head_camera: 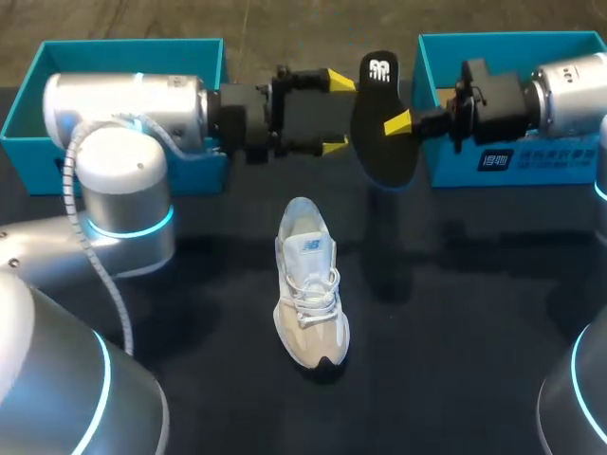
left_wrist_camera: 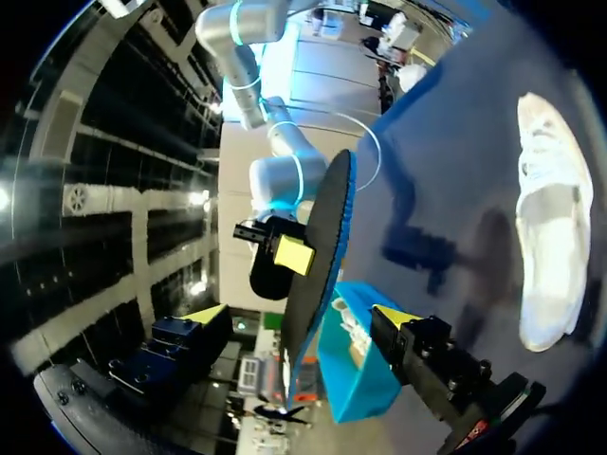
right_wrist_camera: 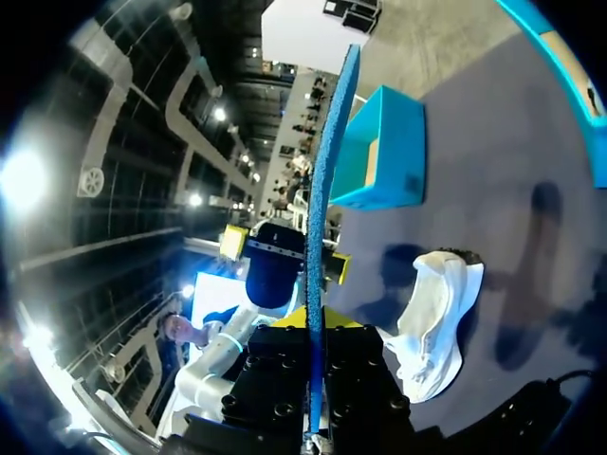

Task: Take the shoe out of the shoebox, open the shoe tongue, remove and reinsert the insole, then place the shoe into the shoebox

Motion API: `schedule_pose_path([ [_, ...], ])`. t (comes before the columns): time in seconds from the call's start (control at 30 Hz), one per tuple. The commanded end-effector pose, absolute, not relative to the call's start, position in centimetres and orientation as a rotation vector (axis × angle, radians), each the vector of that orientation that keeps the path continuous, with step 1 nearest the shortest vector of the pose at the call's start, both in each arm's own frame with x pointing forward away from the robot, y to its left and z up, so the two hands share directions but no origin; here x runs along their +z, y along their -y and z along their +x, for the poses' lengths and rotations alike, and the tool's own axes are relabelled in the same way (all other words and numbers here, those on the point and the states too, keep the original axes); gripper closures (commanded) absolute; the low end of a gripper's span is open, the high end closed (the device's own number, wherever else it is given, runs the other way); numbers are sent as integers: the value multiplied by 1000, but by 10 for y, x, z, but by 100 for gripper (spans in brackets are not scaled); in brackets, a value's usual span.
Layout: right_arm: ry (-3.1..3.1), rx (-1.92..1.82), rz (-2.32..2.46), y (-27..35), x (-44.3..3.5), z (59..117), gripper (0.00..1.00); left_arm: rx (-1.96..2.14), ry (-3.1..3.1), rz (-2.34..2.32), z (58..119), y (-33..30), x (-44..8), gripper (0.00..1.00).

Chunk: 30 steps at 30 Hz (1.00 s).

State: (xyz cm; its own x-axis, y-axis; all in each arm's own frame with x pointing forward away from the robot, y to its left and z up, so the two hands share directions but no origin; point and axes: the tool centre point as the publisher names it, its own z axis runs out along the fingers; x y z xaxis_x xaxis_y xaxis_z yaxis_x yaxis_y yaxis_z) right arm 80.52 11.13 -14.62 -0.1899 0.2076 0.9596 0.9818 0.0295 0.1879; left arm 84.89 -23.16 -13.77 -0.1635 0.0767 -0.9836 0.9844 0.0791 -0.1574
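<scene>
The black insole [head_camera: 384, 118] hangs upright above the table's far middle, and my right gripper [head_camera: 403, 125] is shut on its edge. In the right wrist view the insole [right_wrist_camera: 327, 180] stands edge-on, rising from between that gripper's [right_wrist_camera: 316, 327] fingers. My left gripper [head_camera: 337, 114] is open, its yellow tips above and below the insole's left edge without touching it. In the left wrist view the insole [left_wrist_camera: 318, 275] stands between that gripper's [left_wrist_camera: 299, 318] wide-apart fingers. The white shoe [head_camera: 311, 284] lies on the dark table below, toe toward the front.
One blue shoebox half [head_camera: 114, 104] stands at the back left behind my left arm. A second blue shoebox half [head_camera: 512, 104] sits at the back right behind my right arm. The shoe [right_wrist_camera: 432, 322] also shows beside the right gripper.
</scene>
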Motion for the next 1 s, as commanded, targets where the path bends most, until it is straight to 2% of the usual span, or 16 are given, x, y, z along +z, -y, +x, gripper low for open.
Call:
schedule_pose_path([
  [0.03, 1538, -1246, -1271, -111, -143, 808, 100, -1234, -1580, 1144, 844, 207, -131, 0],
  [0.57, 1800, -1513, -1114, -131, -135, 818, 100, -1411, -2446, 729, 847, 150, -150, 0],
  [1.0, 1891, -1660, -803, -160, -148, 822, 100, -1438, -2756, 430, 844, 122, -186, 0],
])
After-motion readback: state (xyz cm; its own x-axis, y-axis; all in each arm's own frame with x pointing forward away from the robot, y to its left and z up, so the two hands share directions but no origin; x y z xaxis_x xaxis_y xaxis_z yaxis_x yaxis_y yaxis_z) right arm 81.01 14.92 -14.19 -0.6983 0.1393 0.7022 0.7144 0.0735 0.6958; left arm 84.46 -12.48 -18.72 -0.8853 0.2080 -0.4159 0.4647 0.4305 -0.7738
